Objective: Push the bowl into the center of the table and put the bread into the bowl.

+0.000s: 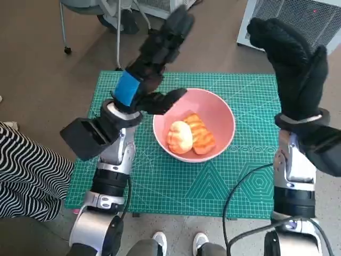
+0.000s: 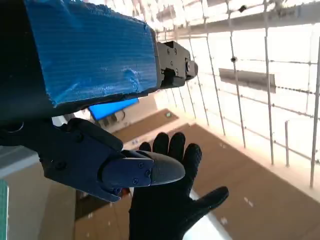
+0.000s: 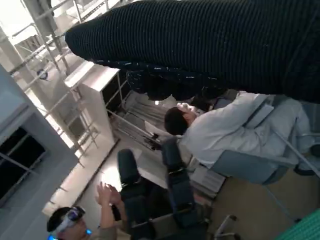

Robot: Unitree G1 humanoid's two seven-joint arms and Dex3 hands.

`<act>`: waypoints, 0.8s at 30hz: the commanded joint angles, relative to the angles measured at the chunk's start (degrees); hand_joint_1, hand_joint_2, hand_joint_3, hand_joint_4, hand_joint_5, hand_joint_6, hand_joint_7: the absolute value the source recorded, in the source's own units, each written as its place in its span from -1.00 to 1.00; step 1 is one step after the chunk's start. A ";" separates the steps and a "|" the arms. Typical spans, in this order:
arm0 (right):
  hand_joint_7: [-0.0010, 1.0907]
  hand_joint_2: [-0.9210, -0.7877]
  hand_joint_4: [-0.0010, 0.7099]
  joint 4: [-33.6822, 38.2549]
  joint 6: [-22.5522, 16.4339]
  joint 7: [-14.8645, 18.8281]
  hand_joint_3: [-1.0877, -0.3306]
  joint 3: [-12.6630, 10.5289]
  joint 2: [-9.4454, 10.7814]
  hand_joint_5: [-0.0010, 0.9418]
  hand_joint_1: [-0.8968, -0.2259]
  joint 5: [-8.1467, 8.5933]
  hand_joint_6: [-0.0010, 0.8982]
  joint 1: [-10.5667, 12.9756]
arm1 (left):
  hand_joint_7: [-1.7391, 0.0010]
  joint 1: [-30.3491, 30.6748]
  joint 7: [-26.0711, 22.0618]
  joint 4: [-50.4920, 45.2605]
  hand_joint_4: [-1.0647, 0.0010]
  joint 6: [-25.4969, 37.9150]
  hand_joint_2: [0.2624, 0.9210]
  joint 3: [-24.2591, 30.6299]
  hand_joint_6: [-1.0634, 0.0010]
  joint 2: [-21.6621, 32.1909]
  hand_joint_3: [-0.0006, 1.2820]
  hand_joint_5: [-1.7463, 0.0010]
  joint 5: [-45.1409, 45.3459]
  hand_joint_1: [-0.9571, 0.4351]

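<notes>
A pink bowl (image 1: pixel 221 114) stands near the middle of the green cutting mat (image 1: pixel 181 186). Two pieces of bread (image 1: pixel 191 134) lie inside it, one pale and round, one orange with stripes. My left hand (image 1: pixel 160 50) is raised above the bowl's left side, fingers spread upward and holding nothing; its thumb points toward the bowl's rim. My right hand (image 1: pixel 290 58) in the black glove is lifted over the mat's right edge, fingers apart and empty. The left wrist view shows the gloved right hand (image 2: pixel 167 200) spread open beyond my left hand (image 2: pixel 90 65).
A striped trouser leg (image 1: pixel 26 176) of a person is at the left, and white shoes (image 1: pixel 178 241) at the table's front edge. A white appliance (image 1: pixel 298 16) stands on the floor behind. In the right wrist view, people (image 3: pixel 225 130) are in the room.
</notes>
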 commanded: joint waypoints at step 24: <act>-0.19 -1.00 -0.56 0.93 0.65 -1.03 -0.03 0.50 0.57 -1.00 -0.43 -1.09 -0.91 1.66 | 0.48 2.59 2.85 0.62 0.84 -3.21 1.00 1.11 0.99 -2.01 -0.24 0.97 -1.20 -0.58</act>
